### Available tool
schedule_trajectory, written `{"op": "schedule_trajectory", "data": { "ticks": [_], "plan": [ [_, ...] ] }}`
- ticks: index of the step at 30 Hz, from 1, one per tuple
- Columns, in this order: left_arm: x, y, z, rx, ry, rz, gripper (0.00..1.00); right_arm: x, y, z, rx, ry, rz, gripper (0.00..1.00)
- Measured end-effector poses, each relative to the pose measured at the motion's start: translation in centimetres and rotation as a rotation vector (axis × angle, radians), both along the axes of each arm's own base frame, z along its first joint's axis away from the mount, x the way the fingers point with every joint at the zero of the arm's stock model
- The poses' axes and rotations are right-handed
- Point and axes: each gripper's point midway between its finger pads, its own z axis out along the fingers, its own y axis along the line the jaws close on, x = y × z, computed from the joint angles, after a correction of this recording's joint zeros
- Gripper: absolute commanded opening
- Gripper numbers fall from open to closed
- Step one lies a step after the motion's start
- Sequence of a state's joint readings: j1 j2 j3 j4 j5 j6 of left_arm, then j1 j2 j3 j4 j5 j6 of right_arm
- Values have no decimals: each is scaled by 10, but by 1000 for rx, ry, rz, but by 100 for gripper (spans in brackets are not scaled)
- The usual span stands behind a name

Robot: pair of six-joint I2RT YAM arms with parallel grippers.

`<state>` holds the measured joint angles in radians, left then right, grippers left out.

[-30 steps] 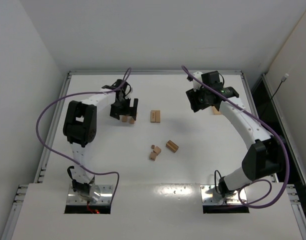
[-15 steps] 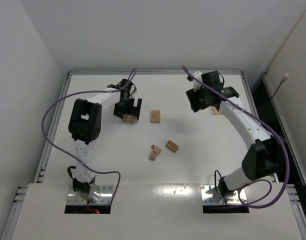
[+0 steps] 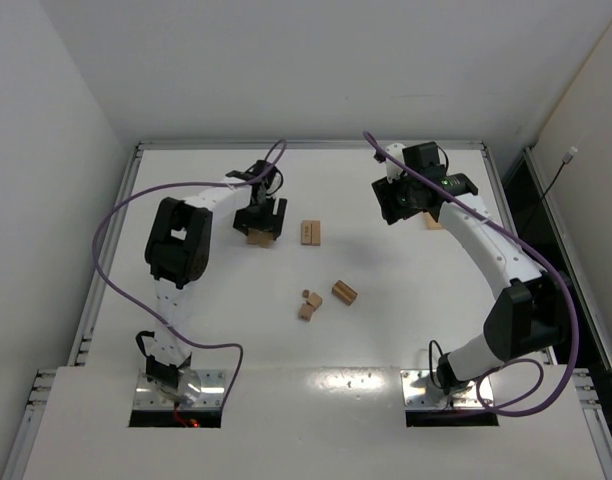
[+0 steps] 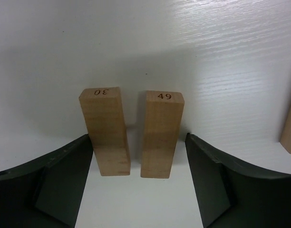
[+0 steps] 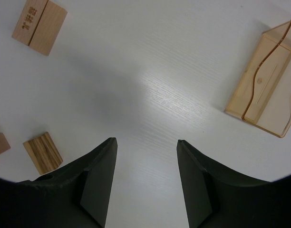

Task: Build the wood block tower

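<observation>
Your left pincer [image 4: 138, 142] is released, its jaws spread to either side of two planks numbered 30 [image 4: 105, 130] and 49 [image 4: 160, 135]. These lie side by side on the counter [image 4: 221, 52] with a thin gap between them. No tower stands yet. Another plank pair [image 3: 310, 233] lies near the middle, with a stubby block [image 3: 344, 292] and small cubes [image 3: 308, 305] nearer the bases. Your right pincer [image 5: 145, 142] hangs released and holds nothing, near the amber box [image 5: 264, 78].
</observation>
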<state>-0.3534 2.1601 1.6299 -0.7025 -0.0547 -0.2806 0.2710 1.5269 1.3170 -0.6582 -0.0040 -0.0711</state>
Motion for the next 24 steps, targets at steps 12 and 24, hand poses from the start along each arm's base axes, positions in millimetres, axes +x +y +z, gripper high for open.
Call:
{"op": "schedule_trajectory", "data": {
  "ticks": [12,24],
  "plan": [
    [-1,-13,-1,4,-26,3,64,0,0,-1,0,1,0,51],
    [-9,-26,1,0,-57,24,0,0,0,-1,-1,2,0,51]
  ]
}}
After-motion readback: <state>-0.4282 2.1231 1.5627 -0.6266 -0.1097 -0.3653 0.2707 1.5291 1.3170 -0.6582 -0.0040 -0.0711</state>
